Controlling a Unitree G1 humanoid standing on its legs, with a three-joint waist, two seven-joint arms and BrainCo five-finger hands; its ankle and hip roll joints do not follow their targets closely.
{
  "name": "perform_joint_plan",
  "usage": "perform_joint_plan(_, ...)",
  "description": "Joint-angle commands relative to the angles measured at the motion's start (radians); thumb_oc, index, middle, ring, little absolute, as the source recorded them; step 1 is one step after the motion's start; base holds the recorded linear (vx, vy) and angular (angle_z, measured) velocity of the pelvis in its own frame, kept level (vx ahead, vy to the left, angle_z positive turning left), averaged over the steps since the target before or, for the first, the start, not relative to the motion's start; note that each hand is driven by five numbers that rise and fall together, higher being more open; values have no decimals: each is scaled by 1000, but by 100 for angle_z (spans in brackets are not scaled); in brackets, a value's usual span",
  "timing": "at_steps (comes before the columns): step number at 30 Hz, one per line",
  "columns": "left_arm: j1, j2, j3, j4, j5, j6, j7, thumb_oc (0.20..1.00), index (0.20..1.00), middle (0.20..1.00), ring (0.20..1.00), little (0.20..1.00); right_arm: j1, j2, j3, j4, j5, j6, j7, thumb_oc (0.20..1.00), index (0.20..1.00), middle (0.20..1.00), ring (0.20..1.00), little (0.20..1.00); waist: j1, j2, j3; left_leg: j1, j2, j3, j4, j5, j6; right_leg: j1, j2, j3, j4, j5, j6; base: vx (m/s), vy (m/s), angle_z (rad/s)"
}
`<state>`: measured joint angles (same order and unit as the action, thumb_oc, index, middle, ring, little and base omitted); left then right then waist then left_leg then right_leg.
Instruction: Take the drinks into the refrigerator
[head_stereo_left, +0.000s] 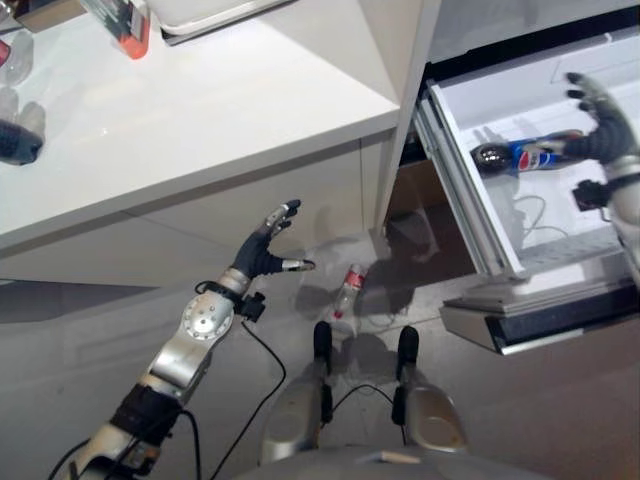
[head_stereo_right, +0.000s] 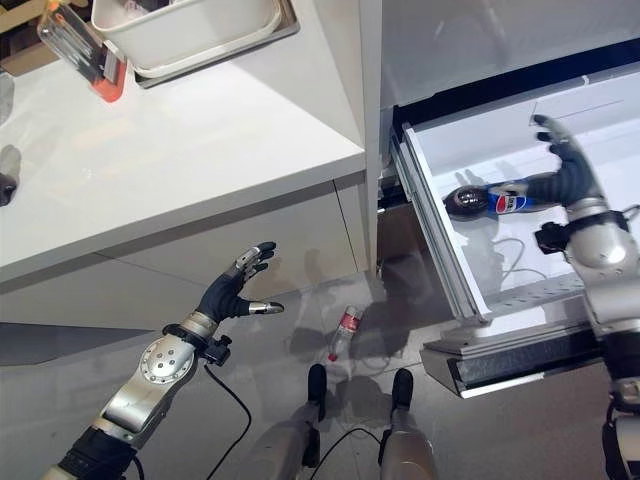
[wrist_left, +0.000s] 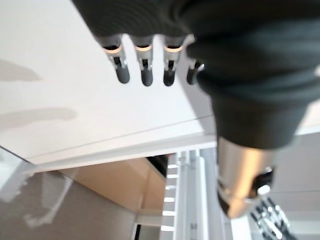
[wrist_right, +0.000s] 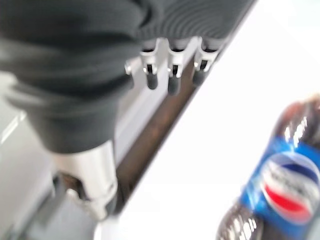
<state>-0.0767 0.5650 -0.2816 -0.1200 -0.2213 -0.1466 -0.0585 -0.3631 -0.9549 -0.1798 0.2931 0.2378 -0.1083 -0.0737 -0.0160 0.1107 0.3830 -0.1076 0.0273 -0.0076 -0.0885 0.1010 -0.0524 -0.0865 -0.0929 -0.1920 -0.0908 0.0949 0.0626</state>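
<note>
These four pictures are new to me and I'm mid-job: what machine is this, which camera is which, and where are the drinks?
It is a two-armed humanoid robot. The two wide pictures come from its head camera, looking down. The two close ones come from cameras on each wrist, looking along the fingers.

The right hand is open above the pulled-out white refrigerator drawer. A dark cola bottle lies on its side in the drawer, and the hand does not hold it.

The left hand is open and empty in front of the white counter.

A small bottle with a red cap lies on the floor below the counter.

More containers stand at the counter's far edge.
</note>
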Motion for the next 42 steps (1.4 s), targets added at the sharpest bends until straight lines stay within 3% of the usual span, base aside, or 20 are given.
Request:
perform_joint_plan(1, 59, -5, 19, -32, -65, -51, -33, 1000, 1000, 1000, 1000, 1000, 116, 5, -84, -11, 117, -76, -41, 1000, 1000, 1000, 1000, 1000, -44, -43, -178, 47, -77, 16, 7, -116, 58, 0, -20, 60, 39, -82, 38, 65, 9, -16)
perform_joint_plan(10, 97, -44, 55, -28, -95, -34, -60, 1000, 1000, 1000, 1000, 1000, 297, 51, -386, 122, 204, -115, -145, 1000, 1000, 1000, 1000, 1000, -106, -50, -248, 100, -62, 54, 4, -147, 59, 43, -6, 104, 13, -87, 46, 53, 1, -15)
perform_joint_plan(14, 102, -49, 57, -26, -106, -31, -64, 1000, 1000, 1000, 1000, 1000, 316, 45, -411, 160, 207, -113, -154, 1000, 1000, 1000, 1000, 1000, -112, -51, -257, 109, -58, 69, 3, -153, 59, 43, -1, 121, 13, -86, 48, 19, -1, -24)
perform_joint_plan(19, 130, -46, 74, -14, -130, -20, -85, 1000, 1000, 1000, 1000, 1000, 392, 41, -482, 341, 226, -101, -163, 1000, 1000, 1000, 1000, 1000, -141, -59, -276, 133, -46, 107, 4, -165, 61, 45, 11, 159, 13, -79, 52, 24, -12, -32)
perform_joint_plan(24, 135, -38, 74, -17, -141, -17, -99, 1000, 1000, 1000, 1000, 1000, 441, 27, -479, 492, 178, -73, -148, 1000, 1000, 1000, 1000, 1000, -144, -60, -281, 140, -42, 119, 4, -168, 60, 46, 15, 169, 13, -76, 55, 5, -5, -12)
perform_joint_plan(29, 158, -39, 91, -16, -156, -14, -113, 1000, 1000, 1000, 1000, 1000, 531, 118, -433, 566, 60, -28, -120, 1000, 1000, 1000, 1000, 1000, -150, -51, -273, 145, -43, 116, 3, -167, 63, 52, 13, 164, 14, -77, 52, 6, -1, -2)
perform_joint_plan(30, 160, -44, 88, -12, -159, -12, -113, 1000, 1000, 1000, 1000, 1000, 531, 138, -415, 570, 46, -23, -128, 805, 805, 805, 805, 805, -148, -48, -271, 146, -44, 114, 3, -167, 63, 53, 12, 162, 14, -77, 52, 0, 0, 0)
perform_joint_plan(31, 163, -43, 90, -11, -156, -11, -117, 1000, 1000, 1000, 1000, 1000, 527, 171, -374, 571, 14, -16, -124, 297, 297, 297, 297, 297, -147, -46, -267, 146, -45, 111, 3, -166, 63, 55, 11, 160, 14, -78, 51, 0, 0, 0)
perform_joint_plan(32, 165, -40, 90, -12, -156, -10, -120, 1000, 1000, 1000, 1000, 1000, 522, 189, -359, 559, 4, -13, -123, 200, 200, 200, 200, 200, -147, -44, -264, 145, -46, 110, 3, -166, 63, 55, 10, 158, 15, -78, 51, 0, 0, 0)
perform_joint_plan(36, 156, -13, 63, -12, -154, -11, -132, 1000, 1000, 1000, 1000, 1000, 468, 216, -223, 538, -83, 8, -92, 200, 200, 200, 200, 200, -136, -31, -246, 144, -49, 107, 4, -162, 63, 55, 6, 152, 16, -78, 51, 0, 0, 0)
perform_joint_plan(40, 124, 27, -1, -19, -143, -21, -140, 1000, 1000, 1000, 1000, 1000, 334, 182, -18, 472, -169, 11, -49, 200, 200, 200, 200, 200, -107, -12, -218, 130, -57, 104, 6, -151, 61, 44, -4, 145, 16, -72, 51, -17, 13, 0)
perform_joint_plan(42, 109, 34, -21, -22, -140, -25, -142, 1000, 1000, 1000, 1000, 1000, 291, 174, 26, 434, -179, 11, -44, 200, 200, 200, 200, 200, -101, -7, -210, 123, -59, 103, 7, -147, 61, 38, -6, 142, 16, -68, 51, -21, 13, -1)
